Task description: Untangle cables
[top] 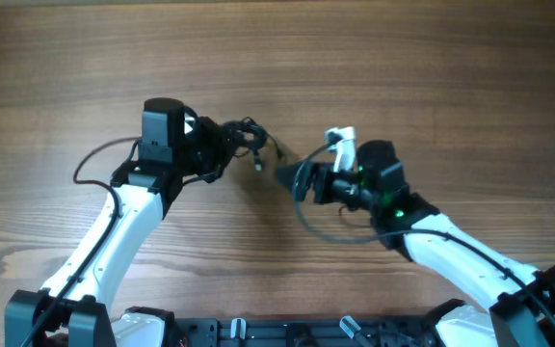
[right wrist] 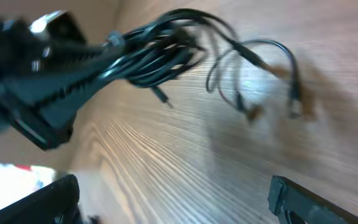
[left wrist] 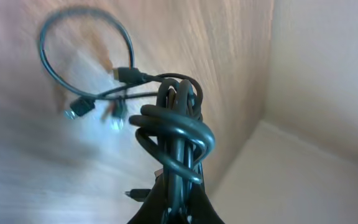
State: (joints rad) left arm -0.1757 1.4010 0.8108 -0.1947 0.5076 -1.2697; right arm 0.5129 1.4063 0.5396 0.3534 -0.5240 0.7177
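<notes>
The cables (top: 247,131) are a tight dark bundle just left of the table's middle, with a small plug (top: 258,164) hanging toward the front. My left gripper (top: 227,145) is shut on this bundle. In the left wrist view the coiled cords (left wrist: 178,134) rise from between my fingers (left wrist: 194,208), and a loose loop (left wrist: 86,50) with silvery plug ends (left wrist: 76,109) trails beyond. My right gripper (top: 292,175) stands just right of the bundle, open and apart from it. In the right wrist view its fingers (right wrist: 300,198) are spread wide over bare wood, with the cables (right wrist: 151,56) ahead.
The wooden table (top: 403,67) stretches all round the two arms. A thicker black arm wire (top: 328,229) loops beside my right arm, and another (top: 92,160) curves out from my left arm. The robot base (top: 277,333) lines the front edge.
</notes>
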